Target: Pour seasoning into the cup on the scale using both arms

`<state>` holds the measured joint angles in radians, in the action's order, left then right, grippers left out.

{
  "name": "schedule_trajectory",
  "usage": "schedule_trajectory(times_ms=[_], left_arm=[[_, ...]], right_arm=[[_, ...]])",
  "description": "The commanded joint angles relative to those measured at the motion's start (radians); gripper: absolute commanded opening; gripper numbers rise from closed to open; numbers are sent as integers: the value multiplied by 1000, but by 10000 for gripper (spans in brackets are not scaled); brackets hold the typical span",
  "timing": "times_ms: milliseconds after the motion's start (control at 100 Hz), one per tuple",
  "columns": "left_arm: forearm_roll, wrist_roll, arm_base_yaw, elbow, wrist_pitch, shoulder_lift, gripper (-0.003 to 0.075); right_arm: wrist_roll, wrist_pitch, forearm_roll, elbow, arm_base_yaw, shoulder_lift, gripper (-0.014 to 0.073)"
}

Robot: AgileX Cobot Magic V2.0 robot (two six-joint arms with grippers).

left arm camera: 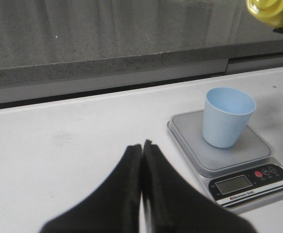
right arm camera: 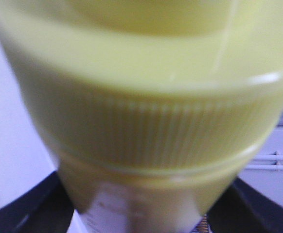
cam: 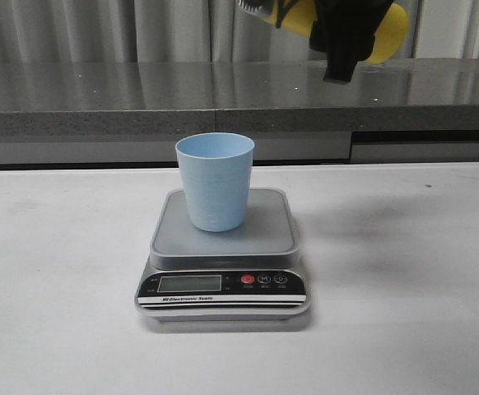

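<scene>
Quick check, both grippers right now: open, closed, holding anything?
Left gripper: closed, holding nothing.
Right gripper: closed on the yellow bottle, held up high and tipped on its side.

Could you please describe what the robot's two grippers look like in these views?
The left gripper has two matte black fingers, broad at the base and tapering to narrow tips, with no markings visible. The right gripper is also black and blocky, with a squared-off end hanging below it; a thin black cable can be made out beside it.
</scene>
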<state>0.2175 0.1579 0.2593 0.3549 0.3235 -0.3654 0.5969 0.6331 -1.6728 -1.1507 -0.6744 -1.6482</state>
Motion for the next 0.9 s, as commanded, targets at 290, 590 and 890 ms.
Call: schedule_trajectory(times_ms=[290,590,890], left_arm=[[14,-5,-1,27,-76,-7,-20],[14,-5,-1,27,-76,-7,-20],[14,-5,-1,27,-76,-7,-20]], right_arm=[[6,-53,203,-32,73,130,318],[-297,-230,728,24,250,207,318],[-325,-584,1083,222,405,301,318]])
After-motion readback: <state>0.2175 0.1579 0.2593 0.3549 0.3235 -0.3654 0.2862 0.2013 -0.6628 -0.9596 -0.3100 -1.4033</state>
